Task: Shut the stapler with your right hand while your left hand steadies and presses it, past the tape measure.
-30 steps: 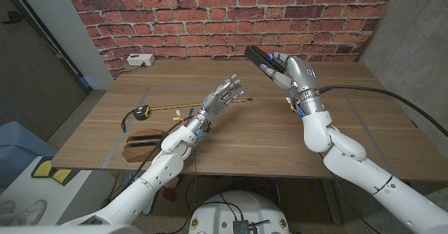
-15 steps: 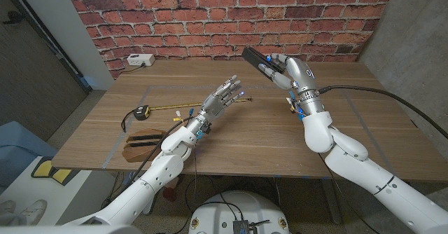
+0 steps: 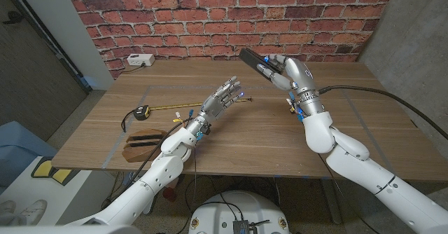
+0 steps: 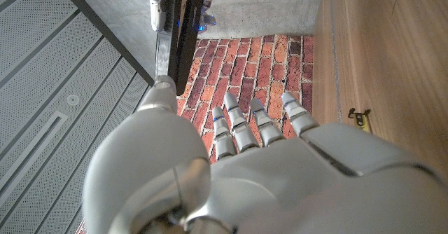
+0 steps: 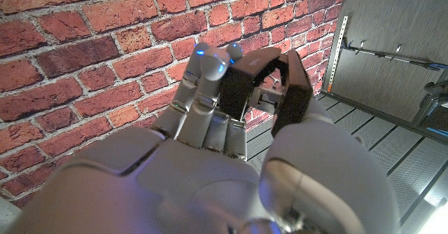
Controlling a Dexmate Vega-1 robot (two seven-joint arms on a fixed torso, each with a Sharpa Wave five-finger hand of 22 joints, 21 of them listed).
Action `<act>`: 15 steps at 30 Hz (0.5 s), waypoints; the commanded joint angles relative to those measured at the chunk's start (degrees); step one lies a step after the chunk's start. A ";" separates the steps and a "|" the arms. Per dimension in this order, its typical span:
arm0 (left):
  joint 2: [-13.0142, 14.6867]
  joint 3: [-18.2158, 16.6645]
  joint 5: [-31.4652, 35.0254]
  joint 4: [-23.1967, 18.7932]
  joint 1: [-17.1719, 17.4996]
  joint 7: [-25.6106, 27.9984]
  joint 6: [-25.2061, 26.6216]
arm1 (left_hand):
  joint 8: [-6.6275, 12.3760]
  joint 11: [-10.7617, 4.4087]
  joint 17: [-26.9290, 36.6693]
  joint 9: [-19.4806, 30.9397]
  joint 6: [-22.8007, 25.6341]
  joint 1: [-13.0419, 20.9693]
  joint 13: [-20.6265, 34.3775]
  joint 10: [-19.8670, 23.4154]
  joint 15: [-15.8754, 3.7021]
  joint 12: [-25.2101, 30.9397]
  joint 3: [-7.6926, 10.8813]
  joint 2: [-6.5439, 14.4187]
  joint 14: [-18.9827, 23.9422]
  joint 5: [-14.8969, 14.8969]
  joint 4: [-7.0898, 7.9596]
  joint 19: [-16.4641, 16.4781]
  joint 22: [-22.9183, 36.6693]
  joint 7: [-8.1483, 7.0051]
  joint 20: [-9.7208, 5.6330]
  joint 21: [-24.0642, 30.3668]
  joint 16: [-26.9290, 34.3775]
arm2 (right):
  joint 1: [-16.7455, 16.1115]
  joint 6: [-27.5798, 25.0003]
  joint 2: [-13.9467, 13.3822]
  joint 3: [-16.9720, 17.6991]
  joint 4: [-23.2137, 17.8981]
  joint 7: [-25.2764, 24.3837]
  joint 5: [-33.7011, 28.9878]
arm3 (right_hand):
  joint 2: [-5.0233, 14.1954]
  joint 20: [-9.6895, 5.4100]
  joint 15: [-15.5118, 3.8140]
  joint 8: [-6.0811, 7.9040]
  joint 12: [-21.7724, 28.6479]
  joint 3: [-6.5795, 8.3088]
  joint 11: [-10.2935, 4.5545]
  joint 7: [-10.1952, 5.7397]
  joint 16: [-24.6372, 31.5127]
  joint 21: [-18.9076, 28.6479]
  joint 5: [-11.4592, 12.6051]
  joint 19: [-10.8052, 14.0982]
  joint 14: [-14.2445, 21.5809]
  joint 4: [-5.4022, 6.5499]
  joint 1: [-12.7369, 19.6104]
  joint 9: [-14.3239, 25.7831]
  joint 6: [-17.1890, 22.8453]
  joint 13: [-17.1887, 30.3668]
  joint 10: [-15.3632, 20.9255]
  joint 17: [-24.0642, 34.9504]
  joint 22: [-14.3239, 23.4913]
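While my right hand (image 3: 292,73) holds the stapler (image 3: 256,62) in the air over the far right part of the table (image 3: 266,132), the closing step is not yet complete. In the right wrist view my fingers (image 5: 203,87) wrap the black body and the two halves appear to stand apart at an angle, so I judge the stapler to be open, though the head view is too small to confirm this. My left hand (image 3: 222,101) hovers near the table's middle with its fingers apart and extended toward the far right, holding nothing and well apart from the stapler. The tape measure (image 3: 141,112) lies on the left side of the table with its yellow blade (image 3: 175,105) drawn out toward the centre, near a wooden block (image 3: 143,143) at the near left edge. Remaining work, as I judge it: bring the left hand onto the stapler to steady and press it, then close the halves with the right hand.
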 commanded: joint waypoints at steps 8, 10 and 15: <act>0.21 1.22 1.99 -1.53 -1.09 -0.15 -0.40 | -0.27 0.84 -0.32 -0.37 -1.31 -3.65 -0.38 -1.17 -2.03 -0.04 -2.47 -3.29 0.18 -0.04 0.79 0.05 0.22 2.02 -0.06 0.34 0.31 | -0.20 2.20 0.98 -0.45 0.47 0.99 -0.03 | 0.77 -8.19 -4.53 -0.67 27.23 19.70 -12.46 -2.59 2.31 -0.04 -0.10 -0.61 1.69 11.20 0.90 6.13 1.72 16.41 12.28 -0.02 0.15; 0.23 1.37 2.17 -1.68 -1.16 -0.20 -0.55 | -0.49 0.91 -0.41 -0.47 -1.95 -3.97 -0.48 -1.41 -1.79 -0.12 -2.75 -3.69 -0.28 0.07 0.79 0.04 0.22 2.77 -0.02 0.35 0.15 | -0.26 2.34 0.94 -0.39 0.14 1.50 0.36 | 0.79 -8.26 -4.53 -0.77 26.87 19.77 -12.41 -2.56 3.14 -0.09 -0.09 -0.67 1.31 11.34 0.82 5.92 1.77 15.79 12.33 -0.04 0.14; 0.00 1.75 2.21 -1.80 -1.29 -0.66 -0.99 | -0.71 0.91 -0.61 -0.70 -2.69 -4.51 -0.67 -2.22 -1.79 -0.40 -3.25 -4.42 -0.69 0.31 0.79 0.01 0.21 3.85 0.12 0.33 0.03 | -0.35 2.24 1.06 -0.48 -0.60 2.11 0.19 | 0.84 -8.20 -4.52 -0.89 27.17 19.90 -12.41 -2.69 4.94 -0.12 -0.10 -0.73 0.55 11.62 0.65 5.47 1.77 16.28 12.18 -0.09 0.15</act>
